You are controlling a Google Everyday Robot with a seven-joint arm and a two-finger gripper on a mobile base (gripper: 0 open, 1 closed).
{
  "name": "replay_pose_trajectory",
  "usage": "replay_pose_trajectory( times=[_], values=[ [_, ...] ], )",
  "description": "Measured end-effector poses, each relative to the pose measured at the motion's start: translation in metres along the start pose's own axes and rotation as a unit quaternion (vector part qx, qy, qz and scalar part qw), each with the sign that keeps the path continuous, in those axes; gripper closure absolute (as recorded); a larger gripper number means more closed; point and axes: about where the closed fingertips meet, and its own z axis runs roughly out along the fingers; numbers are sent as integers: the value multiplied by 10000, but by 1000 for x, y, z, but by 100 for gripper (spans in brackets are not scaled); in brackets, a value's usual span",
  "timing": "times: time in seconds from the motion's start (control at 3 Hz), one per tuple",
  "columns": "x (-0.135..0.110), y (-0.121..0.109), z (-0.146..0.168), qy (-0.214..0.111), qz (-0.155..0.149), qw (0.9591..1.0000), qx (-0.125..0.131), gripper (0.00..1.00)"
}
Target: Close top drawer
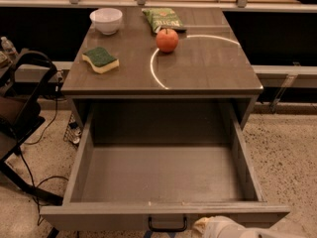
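The drawer (163, 175) is pulled far out of the grey cabinet, and its deep grey box interior is empty. Its flat front panel (99, 216) runs along the bottom of the camera view, with the small black loop handle (167, 226) at its centre. My gripper (218, 228) shows as a pale rounded shape at the bottom edge. It is just right of the handle and in front of the front panel. Most of it is cut off by the frame.
On the cabinet top (213, 68) are a white bowl (106, 20), a green-and-yellow sponge (100, 59), a red apple (167, 39) and a green snack bag (161, 19). A black chair frame (22, 108) and cables stand at the left. Speckled floor (290, 157) lies at the right.
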Motion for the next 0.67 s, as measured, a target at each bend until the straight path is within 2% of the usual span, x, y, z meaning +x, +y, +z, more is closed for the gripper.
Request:
replay_pose_trajectory(
  times=[0.33, 0.67],
  values=[
    [4, -33, 21, -153, 3, 9998, 126, 100],
    [4, -33, 21, -153, 3, 9998, 126, 100]
  ],
)
